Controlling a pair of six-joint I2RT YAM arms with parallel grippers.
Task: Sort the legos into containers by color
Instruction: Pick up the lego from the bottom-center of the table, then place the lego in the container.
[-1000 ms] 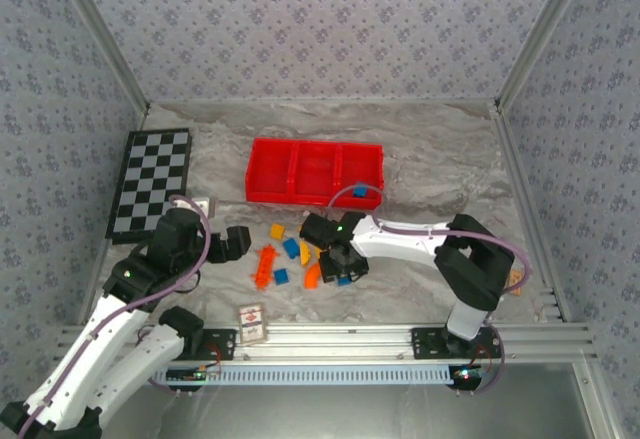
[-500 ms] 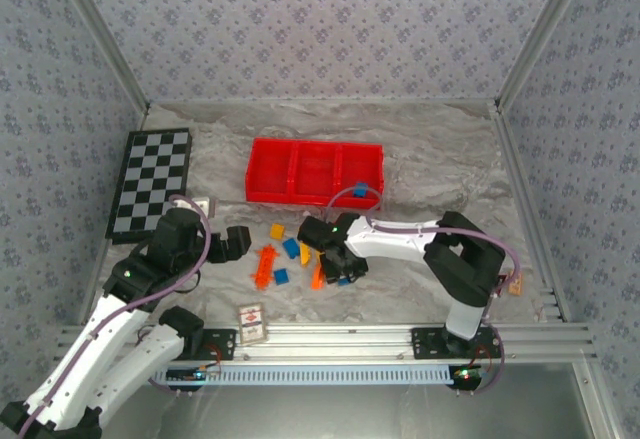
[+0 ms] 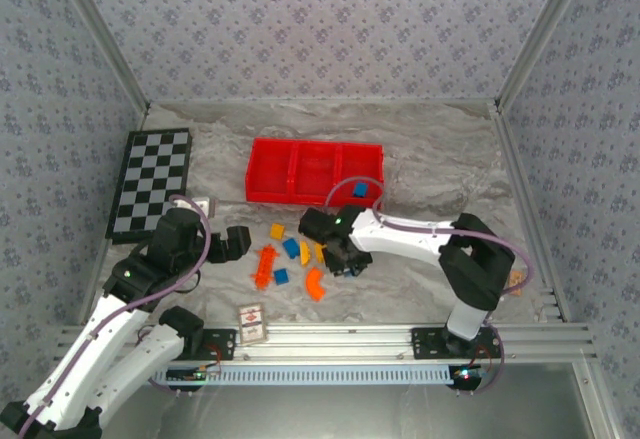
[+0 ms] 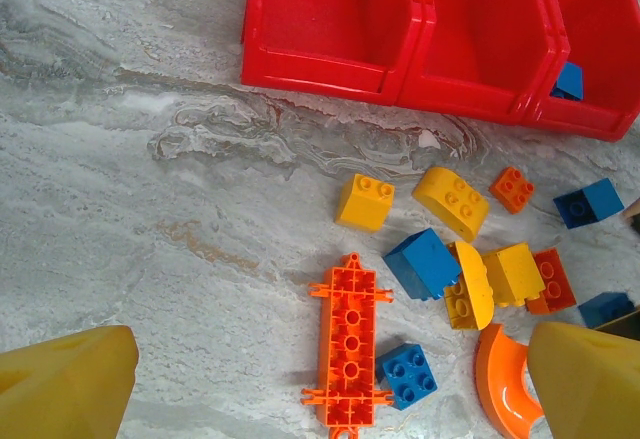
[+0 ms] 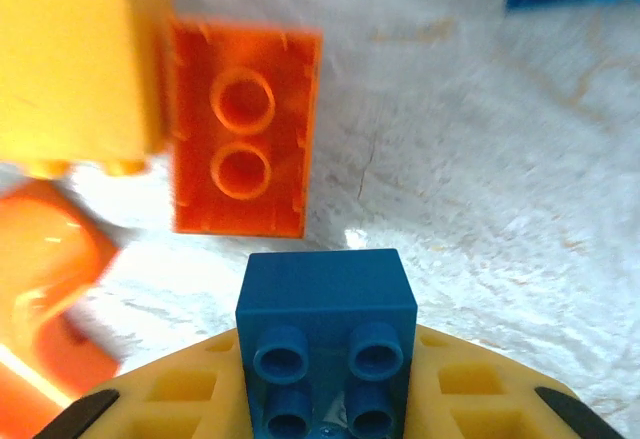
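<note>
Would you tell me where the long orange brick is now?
The long orange brick lies at the left edge of the pile in the top view, nearest the left gripper; the left wrist view shows a small blue brick just right of it.

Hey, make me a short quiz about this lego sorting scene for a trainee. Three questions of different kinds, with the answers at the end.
1. Multiple choice: what colour is the held brick in the right gripper? A yellow, B blue, C orange.
2. True or false: every compartment of the red tray already holds a brick.
3. Short answer: are the jaws of the left gripper open or shut?
Key: 1 B. 2 False: a lone blue brick lies in the right compartment, and the other two hold nothing. 3 Open, with nothing between them.
</note>
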